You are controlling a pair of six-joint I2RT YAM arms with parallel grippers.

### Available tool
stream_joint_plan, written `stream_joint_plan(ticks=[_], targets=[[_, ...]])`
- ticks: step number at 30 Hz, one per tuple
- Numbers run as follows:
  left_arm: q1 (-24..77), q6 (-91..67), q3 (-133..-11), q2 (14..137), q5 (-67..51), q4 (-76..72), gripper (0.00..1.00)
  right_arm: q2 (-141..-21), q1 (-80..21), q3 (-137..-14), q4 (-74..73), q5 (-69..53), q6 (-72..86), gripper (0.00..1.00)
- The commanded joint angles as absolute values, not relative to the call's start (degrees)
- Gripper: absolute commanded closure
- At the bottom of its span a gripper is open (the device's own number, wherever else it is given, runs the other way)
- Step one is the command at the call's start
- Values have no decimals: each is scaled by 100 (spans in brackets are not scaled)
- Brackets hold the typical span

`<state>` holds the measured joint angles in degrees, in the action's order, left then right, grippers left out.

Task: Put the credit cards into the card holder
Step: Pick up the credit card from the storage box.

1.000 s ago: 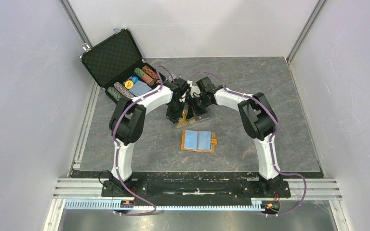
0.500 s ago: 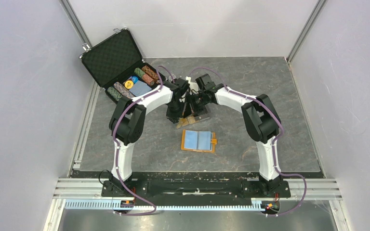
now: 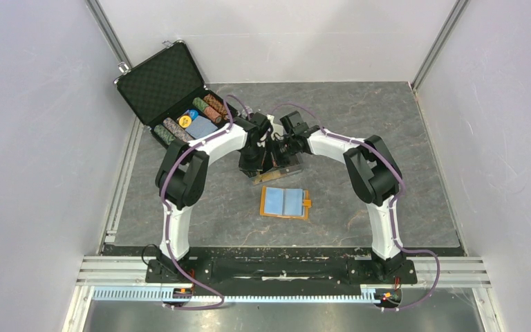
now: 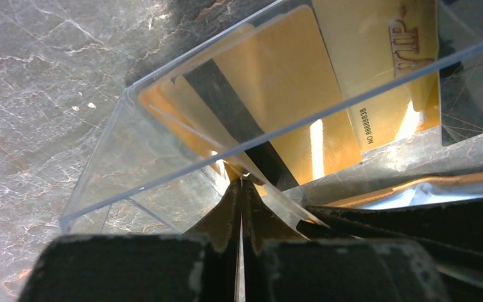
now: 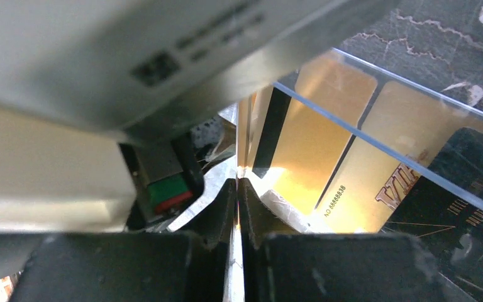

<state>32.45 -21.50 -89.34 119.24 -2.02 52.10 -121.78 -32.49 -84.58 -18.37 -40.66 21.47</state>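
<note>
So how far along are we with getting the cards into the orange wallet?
Done: the card holder lies open, blue lining up, no card visible in it. In hand: at the clear box, the left fingers seem to pinch its wall and the right fingers a gold card's edge. Left: the credit cards seen all sit in the box.

Cards and grip, mostly covered or cropped

In the left wrist view the gold cards [image 4: 277, 82] and a black card [image 4: 471, 94] inside the clear box [image 4: 100, 170] are cut off by the top and right edges (the black one's print is too faint to read). The left gripper [image 4: 241, 189] and right gripper [image 5: 237, 185] each pinch something thin; card or box wall, I cannot tell. A blurred grey shape [image 5: 100, 63] fills the upper left of the right wrist view. From above, both arms cover most of the box, so the cards cannot be counted.
</note>
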Motion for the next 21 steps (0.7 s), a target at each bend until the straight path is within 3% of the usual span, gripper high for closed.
stream_joint_plan(ticks=[1,9,16,21], targets=[[3340,-2004,-8838,11638,-162,4723,97,-12122,-3366,-8508,-1753,-4083,2202,100],[3294,-2172,-8963,10387,-185,4392,70,-11431,-3330,-8525,-1836,-3780,2173,100],[3103,-2647,-8146,9458,-1299,3613,65,-10780,-3313,-8358,-1797,-3670,2262,100],[3104,-3420,-6764,8836,-2087,2488,65,-10208,-3289,-7712,-1685,-3707,2428,100]])
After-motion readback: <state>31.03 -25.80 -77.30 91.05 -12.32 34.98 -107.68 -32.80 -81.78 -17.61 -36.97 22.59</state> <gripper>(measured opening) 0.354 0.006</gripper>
